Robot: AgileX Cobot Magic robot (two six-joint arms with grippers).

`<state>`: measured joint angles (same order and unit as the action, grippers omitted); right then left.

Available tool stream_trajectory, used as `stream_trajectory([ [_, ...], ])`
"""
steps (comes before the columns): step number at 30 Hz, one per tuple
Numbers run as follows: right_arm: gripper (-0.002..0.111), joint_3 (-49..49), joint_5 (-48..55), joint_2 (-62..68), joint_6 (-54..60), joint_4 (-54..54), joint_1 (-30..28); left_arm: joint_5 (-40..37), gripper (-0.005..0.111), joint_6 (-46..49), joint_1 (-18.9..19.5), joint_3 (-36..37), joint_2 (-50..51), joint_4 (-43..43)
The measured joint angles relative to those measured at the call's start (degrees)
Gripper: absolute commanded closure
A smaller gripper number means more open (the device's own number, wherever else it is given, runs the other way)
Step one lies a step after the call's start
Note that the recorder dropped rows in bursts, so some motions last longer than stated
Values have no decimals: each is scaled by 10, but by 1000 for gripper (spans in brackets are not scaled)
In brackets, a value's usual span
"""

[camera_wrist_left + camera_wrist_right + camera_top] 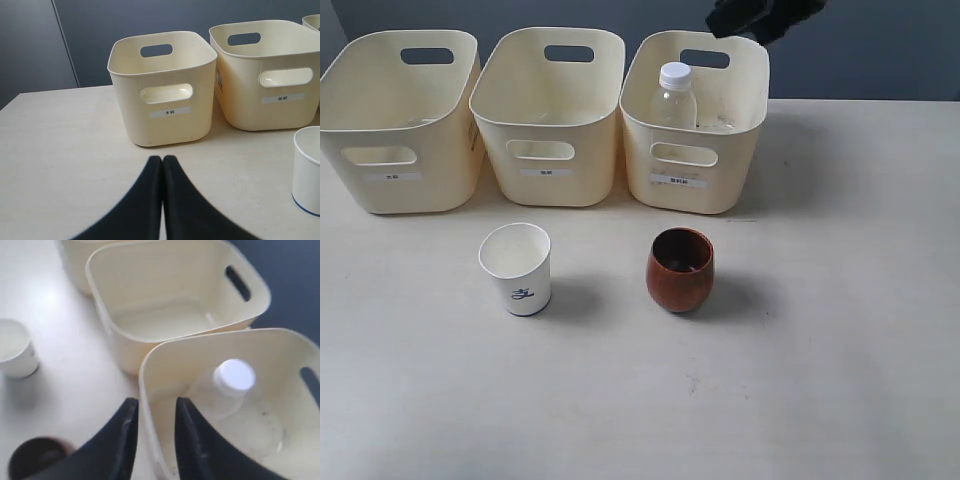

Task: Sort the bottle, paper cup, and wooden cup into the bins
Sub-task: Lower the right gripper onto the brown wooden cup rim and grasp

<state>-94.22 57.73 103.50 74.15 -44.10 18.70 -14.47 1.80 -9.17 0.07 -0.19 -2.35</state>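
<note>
Well, counting along the back of the table (820, 380), there is a row of three cream plastic tubs. The left bin (440, 170), the middle bin (580, 170) and the right bin (730, 165) stand side by side with their rims close together. Each has an oval handle cut-out and one small label on its front wall.

There is one bottle (674, 98), clear with a white cap. It stands upright inside the right bin, with the cap rising a little above the front rim.

There are two cups, both upright on the table in front of the row and apart from it. The one paper cup (516, 268), white with a small blue mark on its side, stands before the middle bin's left corner. The one wooden cup (680, 270), reddish-brown and dark inside, stands before the right bin. The two cups are well apart from each other.

There are two grippers. The right gripper (156, 402) hangs above the right bin. Its two black fingers (122, 440) are spread with a clear gap between them and nothing is gripped. The bottle's white cap sits below and off to one side of them. From across the room only a dark part of this gripper shows, at the top edge over the bin's back wall.

The left gripper (162, 159) is well above the table, facing the front of the left bin. Its fingers are pressed flat together and hold nothing. The paper cup stands just off to its side.
</note>
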Motion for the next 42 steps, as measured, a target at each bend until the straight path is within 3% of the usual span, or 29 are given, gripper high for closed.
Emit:
stream_trajectory([
  [4, 83, -1, 87, -22, -70, 84, 48, 0, 107, 0, 0, 0, 0, 0],
  [10, 81, 6, 117, -23, -161, 189, 126, 0, 107, 0, 0, 0, 0, 0],
  [17, 52, 28, 121, -10, -216, 222, 190, 0, 107, 0, 0, 0, 0, 0],
  [42, 50, 50, 110, 132, -276, 262, 207, 0, 107, 0, 0, 0, 0, 0],
])
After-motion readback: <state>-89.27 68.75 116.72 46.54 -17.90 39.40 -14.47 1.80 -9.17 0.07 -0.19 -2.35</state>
